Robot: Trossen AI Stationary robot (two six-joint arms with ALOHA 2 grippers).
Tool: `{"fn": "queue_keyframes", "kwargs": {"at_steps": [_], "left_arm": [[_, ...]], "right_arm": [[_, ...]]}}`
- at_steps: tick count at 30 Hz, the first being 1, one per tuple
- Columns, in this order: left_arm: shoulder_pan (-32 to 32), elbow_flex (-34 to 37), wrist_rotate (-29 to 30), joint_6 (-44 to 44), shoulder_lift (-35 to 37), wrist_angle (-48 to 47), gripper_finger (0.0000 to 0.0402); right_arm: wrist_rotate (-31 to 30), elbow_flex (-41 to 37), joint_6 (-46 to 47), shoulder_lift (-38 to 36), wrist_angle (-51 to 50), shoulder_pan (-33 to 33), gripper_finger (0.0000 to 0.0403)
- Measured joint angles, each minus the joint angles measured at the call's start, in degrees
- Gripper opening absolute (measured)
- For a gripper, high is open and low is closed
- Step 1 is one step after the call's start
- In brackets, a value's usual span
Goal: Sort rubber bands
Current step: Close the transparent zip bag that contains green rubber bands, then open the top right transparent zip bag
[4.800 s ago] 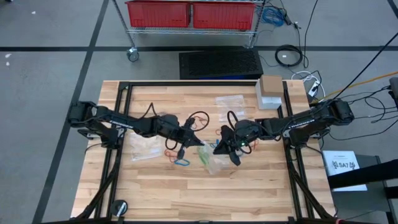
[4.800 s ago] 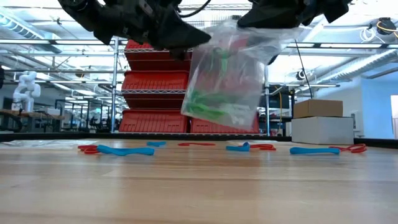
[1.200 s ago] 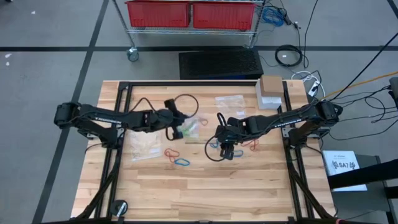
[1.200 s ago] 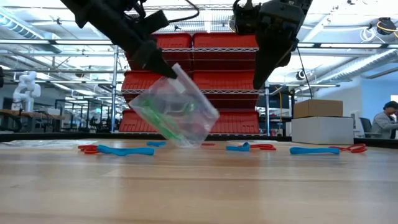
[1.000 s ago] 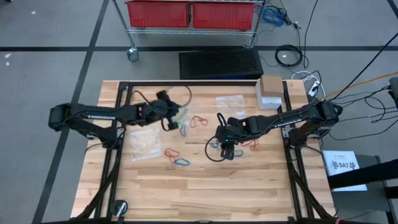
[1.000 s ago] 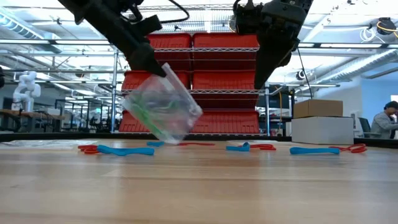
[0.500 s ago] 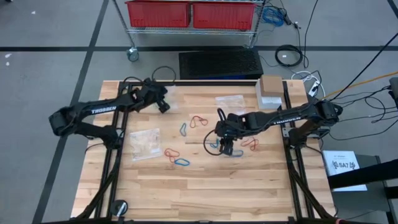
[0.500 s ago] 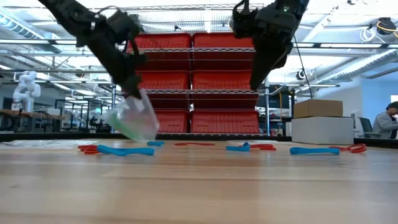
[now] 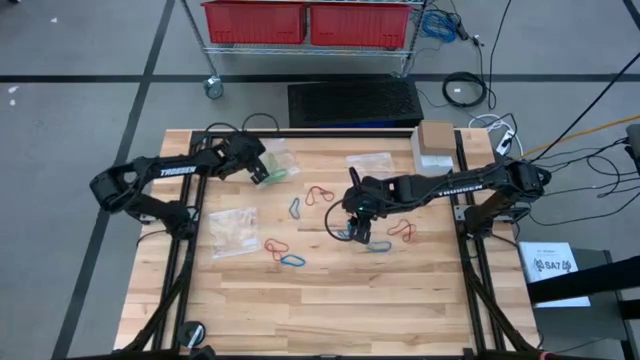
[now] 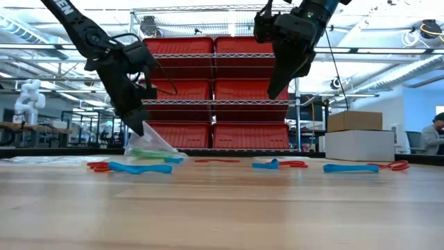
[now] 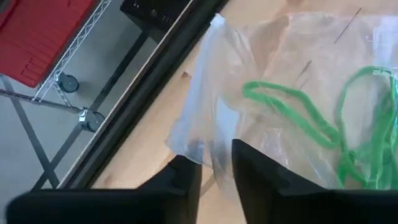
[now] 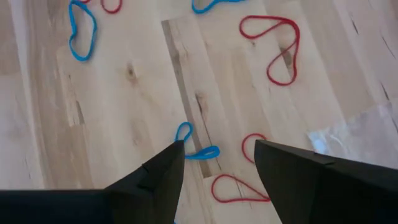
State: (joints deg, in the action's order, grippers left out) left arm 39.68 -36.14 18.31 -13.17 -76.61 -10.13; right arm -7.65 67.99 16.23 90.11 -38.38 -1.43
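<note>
A clear bag point(image 9: 277, 166) with green rubber bands point(image 11: 292, 106) lies on its lower part on the table's far left point(image 10: 149, 147). My left gripper point(image 11: 216, 171) stands over it, pointing down, its fingers a little apart on either side of the bag's top edge point(image 11: 214, 134). Red and blue rubber bands lie loose mid-table: red point(image 9: 320, 193), blue point(image 9: 295, 207), red point(image 9: 275, 245), blue point(image 9: 292, 260). My right gripper point(image 9: 360, 235) hangs open above a small blue band point(image 12: 198, 150), with red bands point(image 12: 270, 50) around it, and touches nothing. My left gripper comes at the bag from above, slanting, and the bag's top edge point(image 11: 214, 134) stands in the gap between its fingers. I cannot tell whether a finger touches the bag. The bag's lower part rests on the table.
Two more clear bags lie flat, one near the left point(image 9: 232, 230) and one far right of centre point(image 9: 370, 160). A cardboard box point(image 9: 435, 148) sits on the far right corner. The black frame rail point(image 9: 300, 133) runs along the far edge. A person point(image 10: 436, 132) sits beyond the table.
My left gripper has carried the bag from the table's middle toward the far left corner and down. The bag, which hung clear below the fingers, now rests on the table. My right gripper has edged slightly toward the far edge.
</note>
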Motion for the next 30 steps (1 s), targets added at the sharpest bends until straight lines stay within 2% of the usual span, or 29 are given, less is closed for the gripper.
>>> {"fn": "queue_keyframes", "kwargs": {"at_steps": [6,11,14,18,21,25,30], "left_arm": [[-1.9,-1.3,0.1,-0.7,6.1,-0.9,0.0149],[-6.0,-3.2,0.7,-0.7,13.2,-9.3,0.0159],[-11.0,-4.4,0.6,0.3,16.9,-18.7,0.0159],[-19.9,-6.3,0.7,6.9,19.3,-30.5,0.0159],[-26.5,-6.7,0.9,12.3,19.4,-33.3,0.0159],[-33.5,-6.7,2.8,17.5,18.9,-33.3,0.0159],[-39.0,-6.7,7.8,20.7,18.2,-30.8,0.0159]], "right_arm": [[0.0,0.0,-0.9,0.0,0.5,0.0,0.0187],[0.0,0.0,-1.3,0.0,0.5,0.0,0.0187],[0.0,0.0,-1.8,0.0,0.5,0.0,0.0187],[0.0,0.0,-2.2,0.0,0.5,0.0,0.0187],[-0.2,0.0,-3.2,0.0,0.1,0.0,0.0187],[-7.5,-1.8,-10.0,-0.1,-3.6,0.1,0.0187],[-16.2,-9.7,-18.4,-0.1,-4.1,2.5,0.0187]]}}
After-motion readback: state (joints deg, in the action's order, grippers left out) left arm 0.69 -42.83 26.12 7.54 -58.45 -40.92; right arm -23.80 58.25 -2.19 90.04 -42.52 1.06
